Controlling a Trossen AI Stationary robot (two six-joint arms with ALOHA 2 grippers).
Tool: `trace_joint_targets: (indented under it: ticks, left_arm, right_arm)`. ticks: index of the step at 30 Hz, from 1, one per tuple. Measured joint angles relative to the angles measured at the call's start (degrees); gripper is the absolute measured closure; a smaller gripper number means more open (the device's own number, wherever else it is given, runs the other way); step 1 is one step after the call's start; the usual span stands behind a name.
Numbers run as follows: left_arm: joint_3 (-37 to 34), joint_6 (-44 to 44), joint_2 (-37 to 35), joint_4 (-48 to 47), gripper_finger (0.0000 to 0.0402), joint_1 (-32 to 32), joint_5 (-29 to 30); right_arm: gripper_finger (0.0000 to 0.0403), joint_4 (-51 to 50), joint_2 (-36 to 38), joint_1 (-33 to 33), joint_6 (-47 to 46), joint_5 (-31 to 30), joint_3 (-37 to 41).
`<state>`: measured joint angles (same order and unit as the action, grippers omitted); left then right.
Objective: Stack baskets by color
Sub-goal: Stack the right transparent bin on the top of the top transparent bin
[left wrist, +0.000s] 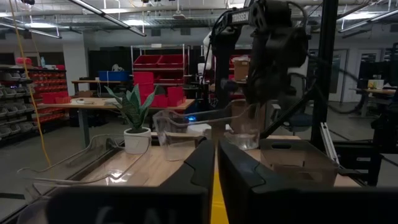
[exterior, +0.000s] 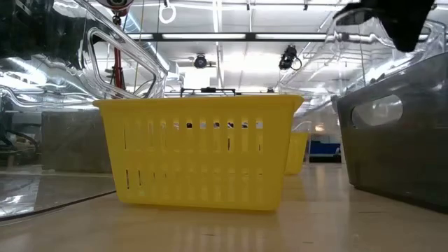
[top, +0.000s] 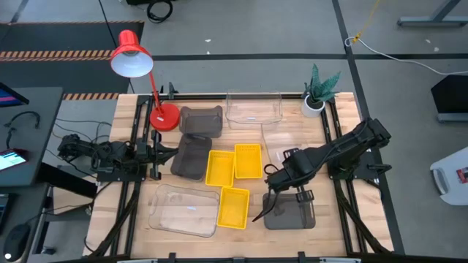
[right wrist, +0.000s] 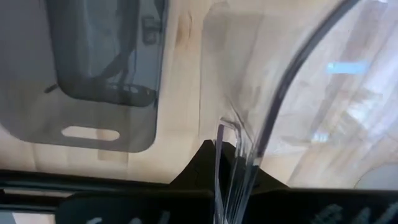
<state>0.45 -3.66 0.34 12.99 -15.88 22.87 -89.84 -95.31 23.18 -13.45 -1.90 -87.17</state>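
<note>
Held clear basket, high view: the clear basket (top: 289,140) hangs lifted from the right gripper (top: 272,177), right of centre, above bare table
Target, high view: a judgement: the back clear basket (top: 254,109) lies nearest, just behind and to the left of the load, its long axis running across the table; the front clear basket (top: 183,210) sits well apart, beyond the yellow baskets (top: 234,172)
Room, high view: potted plant (top: 316,95) stands beside the back basket's right end; a grey basket (top: 289,212) lies below the right gripper
Left arm, high view: left gripper (top: 164,155) waits at the left edge, near another grey basket (top: 191,155)
Low view: a yellow basket (exterior: 199,150) fills the centre, a grey one (exterior: 402,140) at right; the right gripper shows dark at the top right
Left wrist view: left gripper (left wrist: 216,163) has fingers nearly together, holding nothing; the lifted clear basket (left wrist: 199,127) hangs across the table under the right arm
Right wrist view: right gripper (right wrist: 230,163) is clamped on the clear basket's wall (right wrist: 298,74); the grey basket (right wrist: 106,62) lies beneath, apart from it
Risk: the thin wall may slip or tilt in transit
</note>
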Motion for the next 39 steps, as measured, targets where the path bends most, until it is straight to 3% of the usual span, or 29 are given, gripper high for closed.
trace_joint_targets:
  ticks: [10,18,26,32,39]
  left_arm:
    - [0.0,0.0,0.0,0.0,0.0368,0.0,0.0]
    - [0.0,0.0,0.0,0.0,0.0375,0.0,0.0]
    - [0.0,0.0,0.0,0.0,0.0373,0.0,0.0]
    - [0.0,0.0,0.0,0.0,0.0368,0.0,0.0]
    - [0.0,0.0,0.0,0.0,0.0376,0.0,0.0]
  right_arm:
    - [0.0398,-0.2,5.3,-0.6,4.5,-7.3,-3.9]
    - [0.0397,4.9,8.6,-5.3,13.4,-13.3,-4.4]
    - [0.0396,7.6,9.2,-11.4,31.8,-23.1,-4.4]
    - [0.0397,10.2,9.2,-18.9,46.3,-21.1,-4.4]
    - [0.0398,10.5,9.2,-25.9,71.9,-20.9,-4.4]
